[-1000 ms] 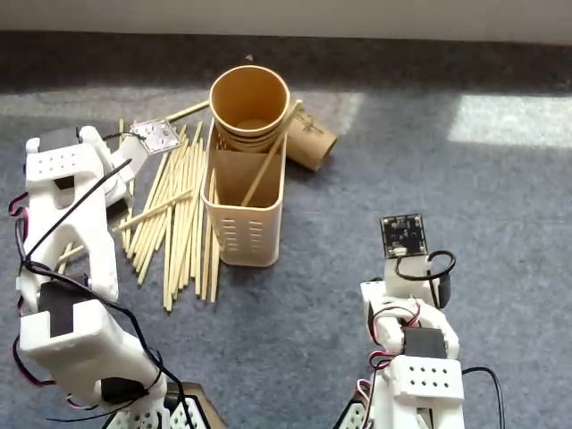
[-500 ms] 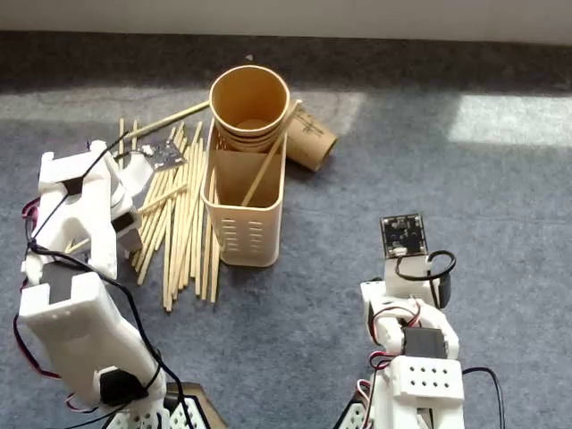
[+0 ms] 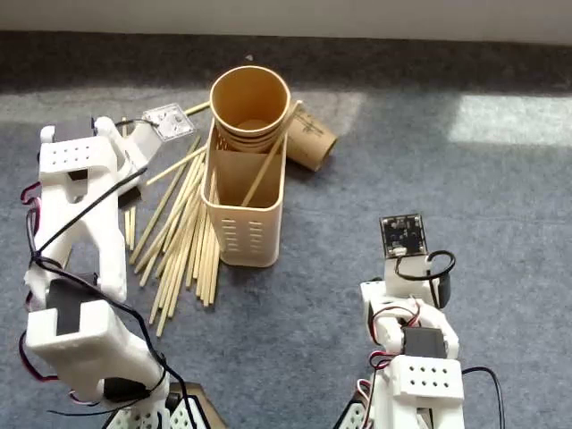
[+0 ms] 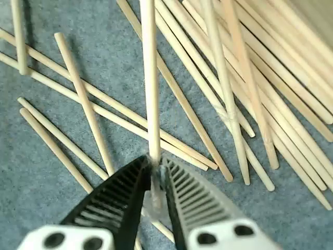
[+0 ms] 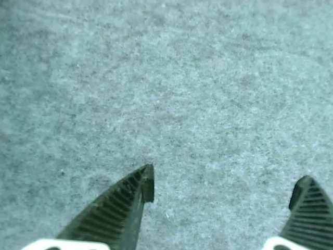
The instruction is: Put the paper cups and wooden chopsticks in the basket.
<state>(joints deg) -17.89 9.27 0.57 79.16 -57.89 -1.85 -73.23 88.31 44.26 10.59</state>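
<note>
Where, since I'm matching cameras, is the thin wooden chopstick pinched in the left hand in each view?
High view: the thin wooden chopstick slants from the left arm toward the cream slotted basket.
Left wrist view: it runs straight out from the left hand, over loose chopsticks.
Right wrist view: grey carpet under the open right hand.
Shared landmark: the grey carpet.

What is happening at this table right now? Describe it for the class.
The left gripper has its fingers shut on one wooden chopstick, above the loose chopsticks scattered beside the basket. The basket already holds a stack of paper cups and one leaning chopstick. Another paper cup lies on its side just beyond the basket. The right gripper is off to the side, fingers open over the grey surface.
</note>
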